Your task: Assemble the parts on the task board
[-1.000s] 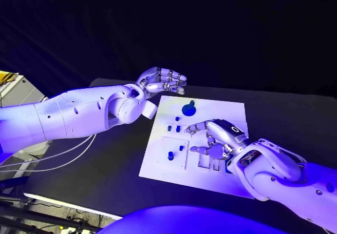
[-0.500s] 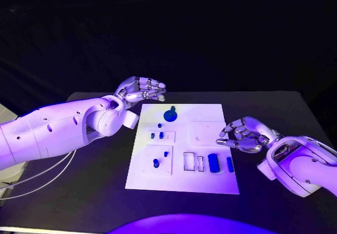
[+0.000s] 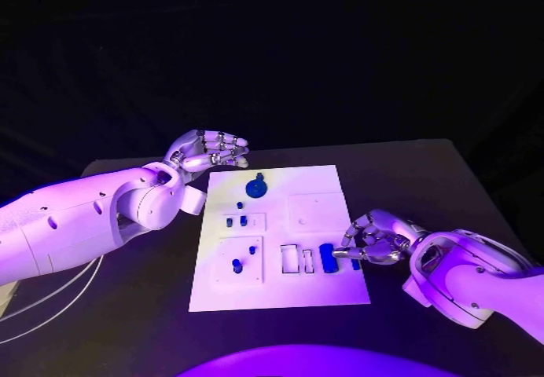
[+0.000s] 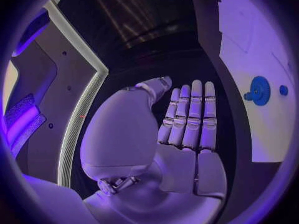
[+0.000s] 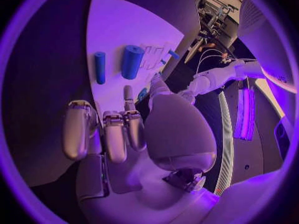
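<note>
The white task board lies in the middle of the table. It carries a blue gear, small blue pegs, a thick blue piece and a thin blue bar. My right hand hangs over the board's right edge with its fingers curled, one fingertip by the thick piece. In the right wrist view that hand points at the thick piece and the bar. A speck of blue sits by the thumb. My left hand hovers curled and holding nothing beyond the far left corner.
Two empty slots lie left of the thick piece, and square raised plates sit on the board. My left forearm runs along the board's left side. In the left wrist view the gear and board lie beside the left hand.
The camera has shifted. My right hand has moved from over the middle of the board back to its right edge, by the thick blue piece. The left hand keeps its place by the far corner.
</note>
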You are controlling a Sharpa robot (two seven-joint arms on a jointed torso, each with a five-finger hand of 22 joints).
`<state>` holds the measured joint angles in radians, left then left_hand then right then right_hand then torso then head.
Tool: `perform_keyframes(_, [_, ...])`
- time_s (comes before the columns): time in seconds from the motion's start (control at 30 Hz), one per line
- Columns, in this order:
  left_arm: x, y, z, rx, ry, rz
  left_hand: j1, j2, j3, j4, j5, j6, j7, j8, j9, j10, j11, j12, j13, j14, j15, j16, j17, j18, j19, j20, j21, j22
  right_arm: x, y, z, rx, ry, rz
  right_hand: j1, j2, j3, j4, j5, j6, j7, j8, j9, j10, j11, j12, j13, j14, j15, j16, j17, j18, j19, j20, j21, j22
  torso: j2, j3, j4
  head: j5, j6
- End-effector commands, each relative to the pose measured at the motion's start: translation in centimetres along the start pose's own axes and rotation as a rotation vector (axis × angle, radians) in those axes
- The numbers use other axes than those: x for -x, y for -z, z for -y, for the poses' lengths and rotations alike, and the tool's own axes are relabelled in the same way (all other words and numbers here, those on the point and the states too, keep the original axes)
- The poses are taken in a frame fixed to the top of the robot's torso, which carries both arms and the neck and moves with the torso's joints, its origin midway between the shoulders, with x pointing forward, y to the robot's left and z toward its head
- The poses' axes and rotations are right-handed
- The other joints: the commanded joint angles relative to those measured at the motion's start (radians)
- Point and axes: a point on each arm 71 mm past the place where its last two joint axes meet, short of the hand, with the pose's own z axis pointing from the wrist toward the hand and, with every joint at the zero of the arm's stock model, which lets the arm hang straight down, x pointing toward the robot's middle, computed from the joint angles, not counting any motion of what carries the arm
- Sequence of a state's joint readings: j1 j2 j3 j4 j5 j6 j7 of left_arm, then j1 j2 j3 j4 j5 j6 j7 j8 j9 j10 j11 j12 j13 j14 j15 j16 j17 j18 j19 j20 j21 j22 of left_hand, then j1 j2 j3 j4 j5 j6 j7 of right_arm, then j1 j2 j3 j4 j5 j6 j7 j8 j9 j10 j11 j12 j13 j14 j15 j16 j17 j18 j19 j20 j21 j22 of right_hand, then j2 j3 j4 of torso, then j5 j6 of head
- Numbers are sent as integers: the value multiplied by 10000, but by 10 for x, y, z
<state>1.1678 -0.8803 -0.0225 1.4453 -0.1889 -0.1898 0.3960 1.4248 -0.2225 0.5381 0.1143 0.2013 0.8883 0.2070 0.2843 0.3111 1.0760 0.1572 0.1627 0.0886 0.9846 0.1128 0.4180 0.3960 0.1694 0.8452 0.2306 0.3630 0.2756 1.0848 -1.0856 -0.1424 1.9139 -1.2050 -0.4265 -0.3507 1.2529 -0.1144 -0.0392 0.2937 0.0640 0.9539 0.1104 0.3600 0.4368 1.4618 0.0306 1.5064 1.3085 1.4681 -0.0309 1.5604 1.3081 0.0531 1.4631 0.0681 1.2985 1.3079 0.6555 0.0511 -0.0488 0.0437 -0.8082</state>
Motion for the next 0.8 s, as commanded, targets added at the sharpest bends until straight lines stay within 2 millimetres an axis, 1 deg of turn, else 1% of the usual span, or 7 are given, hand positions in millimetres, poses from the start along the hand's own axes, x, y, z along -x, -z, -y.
perform_keyframes(0.03, [-1,0,1,-142,114,-45,-5,68,35,-23,21,-3,45,-67,0,-70,-17,56,9,-44,-29,-29,8,106,58,13,-63,-15,-6,-2,1,-330,767,15,-131,-29,-120,2,-36,-33,-41,57,17,505,-12,44,1790,994,-77,48,2464,-107,568,-40,54,2072,3,-2,0,-63,-83])
perform_keyframes(0.13, [0,1,1,-133,116,-36,-5,68,35,-23,21,-3,45,-67,0,-70,-17,56,9,-44,-29,-29,8,106,58,13,-63,-15,-10,-6,2,-528,693,6,-173,-55,-208,7,-33,-47,-39,68,18,504,-10,42,1795,992,-74,46,2456,-107,565,-38,58,2071,9,-6,14,-95,-132])
perform_keyframes(0.2, [0,1,1,-130,114,-28,-20,67,30,-17,21,-1,45,-67,1,-67,-18,60,10,-36,-30,-27,16,106,62,14,-69,-18,-12,-7,2,-601,685,-3,-204,-51,-240,7,-34,-49,-38,74,19,503,-9,41,1797,993,-73,48,2462,-107,564,-37,62,2072,5,-15,2,-96,-158])
perform_keyframes(0.33, [1,2,1,-122,109,-10,-20,67,30,-17,21,-1,45,-67,1,-67,-18,60,10,-36,-30,-27,16,106,62,14,-69,-18,-18,-13,2,-708,727,-139,-289,-29,-320,13,-31,-48,-40,96,23,498,-9,35,1799,991,-71,46,2456,-103,556,-35,44,2066,7,-4,-16,-114,-182])
perform_keyframes(0.43, [1,2,1,-109,114,-17,-20,67,30,-17,21,-1,45,-67,1,-67,-18,60,10,-36,-30,-27,16,106,62,14,-69,-18,-21,-16,1,-748,807,-291,-337,-11,-358,12,-30,-29,-46,117,29,499,-12,35,1804,987,-72,40,2438,-101,550,-33,35,2063,8,-3,-12,-148,-188])
perform_keyframes(0.57, [1,2,1,-90,118,-26,-51,82,29,5,23,5,47,-65,2,-65,-17,66,11,-31,-29,-26,28,106,68,17,-81,-24,-24,-20,1,-747,984,-391,-496,-3,-492,18,-29,-23,-50,150,34,475,-18,5,1783,981,-74,30,2411,-95,534,-32,6,2055,5,-3,-24,-148,-255])
perform_keyframes(0.8, [3,3,0,-41,171,-9,-196,69,-28,97,-14,3,48,-66,5,-74,-12,78,13,-28,-22,-30,64,106,84,29,-127,-52,-31,-26,0,-718,1349,-661,-730,-21,-776,23,-21,20,-75,234,54,450,-34,-35,1762,977,-87,24,2396,-92,521,-35,8,2052,9,-1,-9,-176,-265])
